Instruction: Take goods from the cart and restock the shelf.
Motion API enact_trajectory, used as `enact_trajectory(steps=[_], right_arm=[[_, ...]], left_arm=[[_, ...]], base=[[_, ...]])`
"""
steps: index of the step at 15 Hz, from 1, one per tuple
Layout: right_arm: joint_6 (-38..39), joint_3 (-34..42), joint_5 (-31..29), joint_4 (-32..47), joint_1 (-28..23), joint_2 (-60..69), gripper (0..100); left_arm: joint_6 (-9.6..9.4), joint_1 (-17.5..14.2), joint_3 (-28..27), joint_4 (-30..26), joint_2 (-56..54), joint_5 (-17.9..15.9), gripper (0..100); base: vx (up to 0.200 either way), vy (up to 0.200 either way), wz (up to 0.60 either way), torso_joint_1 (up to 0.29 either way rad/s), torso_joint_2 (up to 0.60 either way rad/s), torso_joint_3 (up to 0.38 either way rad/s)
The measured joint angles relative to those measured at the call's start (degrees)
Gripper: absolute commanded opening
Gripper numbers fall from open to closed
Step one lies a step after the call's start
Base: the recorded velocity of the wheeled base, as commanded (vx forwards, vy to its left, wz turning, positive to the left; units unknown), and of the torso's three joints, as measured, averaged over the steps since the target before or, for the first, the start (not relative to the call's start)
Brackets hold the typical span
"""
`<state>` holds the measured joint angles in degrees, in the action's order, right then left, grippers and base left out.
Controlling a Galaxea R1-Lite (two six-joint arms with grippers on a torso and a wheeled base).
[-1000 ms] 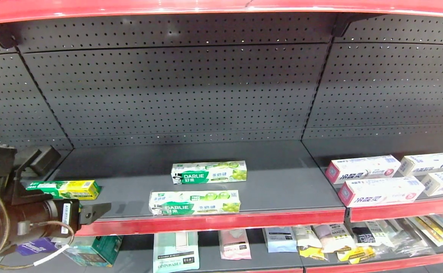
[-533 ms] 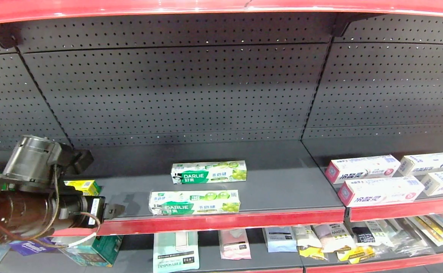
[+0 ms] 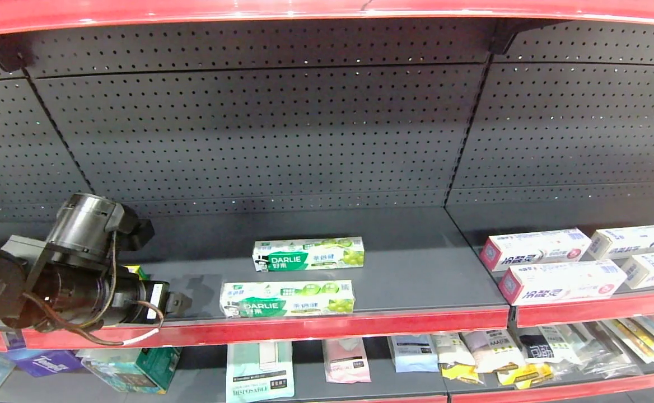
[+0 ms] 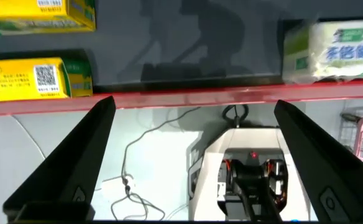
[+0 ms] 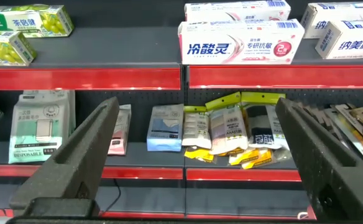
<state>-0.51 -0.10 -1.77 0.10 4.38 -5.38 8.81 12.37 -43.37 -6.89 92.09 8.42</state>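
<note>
Shelf [image 3: 416, 263] first: you have a wide grey deck under a dark pegboard back [image 3: 260, 129], with a red lip [image 3: 327, 327] along the front edge. Your open room is the bare stretch right of the middle and the strip along the back wall. The next bay to the right holds white-and-red boxes [image 3: 562, 281] lying flat in rows, the nearest close to the lip. Underneath, the lower shelf [image 3: 307, 358] carries flat packets [image 3: 346, 359] side by side.

Your left arm [image 3: 75, 274] sits across the left end of the deck at the lip. Two green boxes [image 3: 287, 298] lie flat at mid-deck, one behind the other and apart, the front one just behind the lip. Two yellow boxes [image 4: 26, 78] lie the same way near the left end, the nearer one at the edge.

Your left gripper [image 4: 195, 106] is at the lip between the yellow boxes and the front green box, jaws spread wide, touching nothing. Your right gripper [image 5: 197, 102] faces the lower shelf from the front, jaws equally wide and empty.
</note>
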Motion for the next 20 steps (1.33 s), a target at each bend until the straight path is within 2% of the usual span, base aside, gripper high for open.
enact_trajectory(steps=[5, 10, 20], right_arm=[[0.0, 0.0, 0.0, 0.0, 0.0, 0.0, 100], [0.0, 0.0, 0.0, 0.0, 0.0, 0.0, 100], [0.0, 0.0, 0.0, 0.0, 0.0, -0.1, 100]], left_arm=[[0.10, -0.1, -1.8, 0.1, 2.4, 0.0, 100], [0.16, -0.1, -6.0, 0.2, 7.0, 0.1, 100], [-0.01, 1.4, -9.8, 0.4, 13.0, 0.0, 100]], base=[[0.000, 0.000, 0.00, 0.000, 0.00, 0.000], [0.000, 0.000, 0.00, 0.000, 0.00, 0.000], [0.000, 0.000, 0.00, 0.000, 0.00, 0.000]])
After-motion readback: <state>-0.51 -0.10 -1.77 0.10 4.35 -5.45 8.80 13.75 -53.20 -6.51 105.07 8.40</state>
